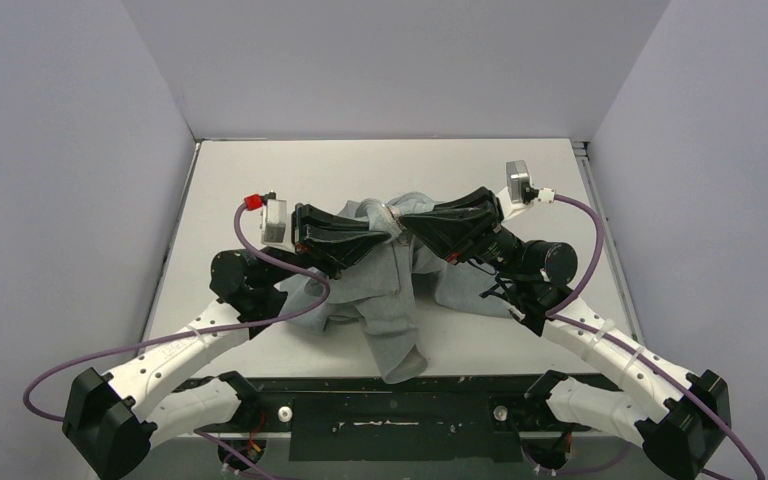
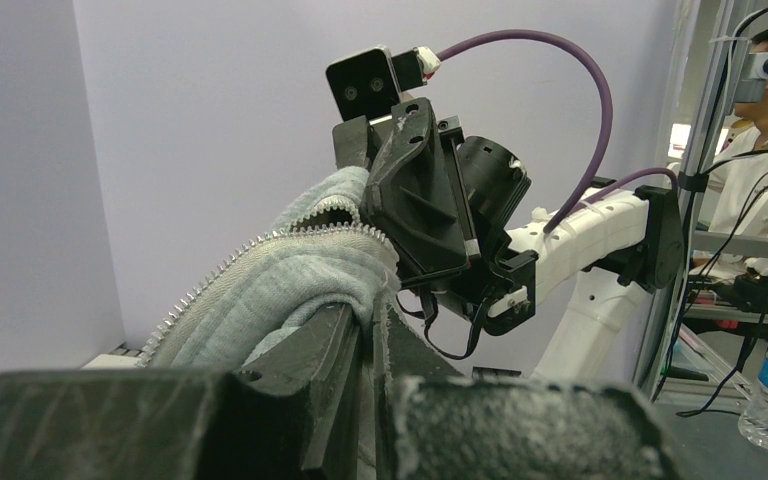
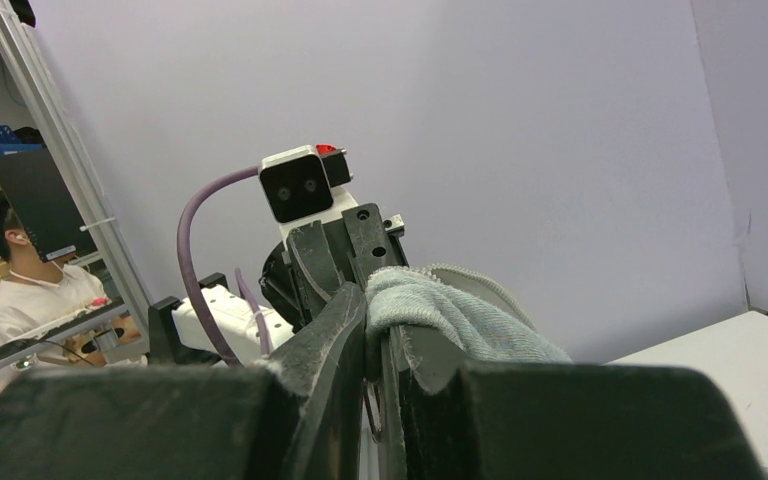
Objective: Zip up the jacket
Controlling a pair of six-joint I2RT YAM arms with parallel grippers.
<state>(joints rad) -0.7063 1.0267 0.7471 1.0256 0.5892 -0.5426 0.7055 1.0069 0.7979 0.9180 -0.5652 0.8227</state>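
You see the left gripper [image 2: 368,318] and right gripper [image 3: 372,312] each clamped on the jacket [image 1: 400,300], held bunched above the table [image 1: 260,180]. Its zipper teeth [image 2: 260,245] show unmeshed; zipping seems barely started.

The jacket [image 1: 397,300] is soft, fuzzy grey cloth; left hand [image 2: 372,318] and right hand [image 3: 376,320] are rough matt black plastic; desk [image 1: 360,170] smooth, matt white.
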